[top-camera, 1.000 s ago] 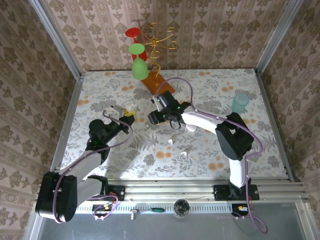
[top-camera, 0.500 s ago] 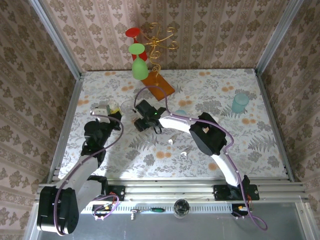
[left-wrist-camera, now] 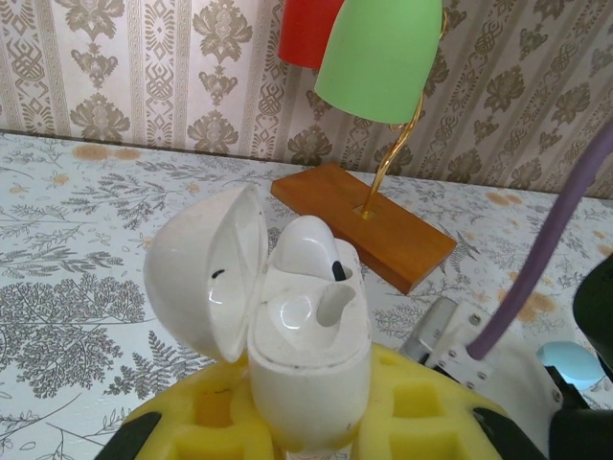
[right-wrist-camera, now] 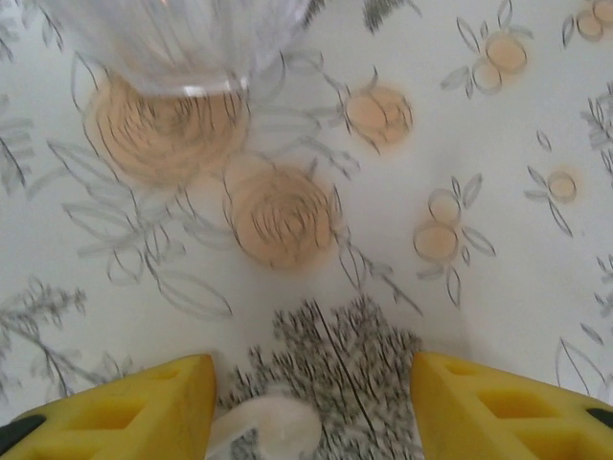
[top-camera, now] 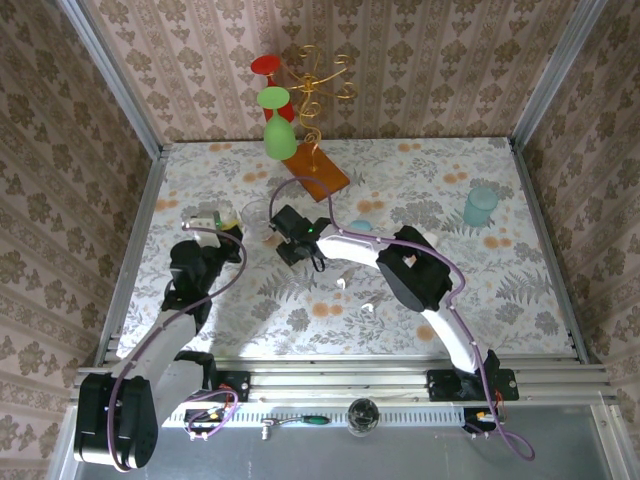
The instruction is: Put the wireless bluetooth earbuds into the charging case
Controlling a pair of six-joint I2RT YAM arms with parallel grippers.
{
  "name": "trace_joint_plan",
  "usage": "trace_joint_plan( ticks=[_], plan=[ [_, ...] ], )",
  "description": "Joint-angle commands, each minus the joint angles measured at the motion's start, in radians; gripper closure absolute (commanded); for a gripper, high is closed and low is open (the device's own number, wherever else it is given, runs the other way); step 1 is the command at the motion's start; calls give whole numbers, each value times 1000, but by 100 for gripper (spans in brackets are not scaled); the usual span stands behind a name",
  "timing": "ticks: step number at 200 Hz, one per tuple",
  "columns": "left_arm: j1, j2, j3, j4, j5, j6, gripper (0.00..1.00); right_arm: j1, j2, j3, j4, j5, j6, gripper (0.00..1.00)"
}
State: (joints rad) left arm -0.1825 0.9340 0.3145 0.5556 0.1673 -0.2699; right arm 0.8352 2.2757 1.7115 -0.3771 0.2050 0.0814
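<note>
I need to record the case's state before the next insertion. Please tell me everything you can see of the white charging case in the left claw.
The white glossy plastic pebble-shaped charging case stands upright, clamped between the yellow foam pads of the left claw. Its hinged lid is swung open to the left. One white earbud sits in the far socket; the near socket looks empty.

No legible text, labels, brands, numbers or signs seen.
</note>
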Motion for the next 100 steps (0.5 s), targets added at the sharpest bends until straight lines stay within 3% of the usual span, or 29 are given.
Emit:
trace_joint_plan(
  ticks=[1, 51, 100],
  plan=[
    [7, -9, 36, -21, -2, 2, 100, -11, -56, -25, -91, 6, 4, 45],
    [9, -12, 43, -28, 19, -6, 100, -25, -3, 18, -102, -51, 35, 55],
    [9, -2, 44, -31, 31, -9, 100, -29, 33, 69, -155, -75, 58, 74]
  ],
)
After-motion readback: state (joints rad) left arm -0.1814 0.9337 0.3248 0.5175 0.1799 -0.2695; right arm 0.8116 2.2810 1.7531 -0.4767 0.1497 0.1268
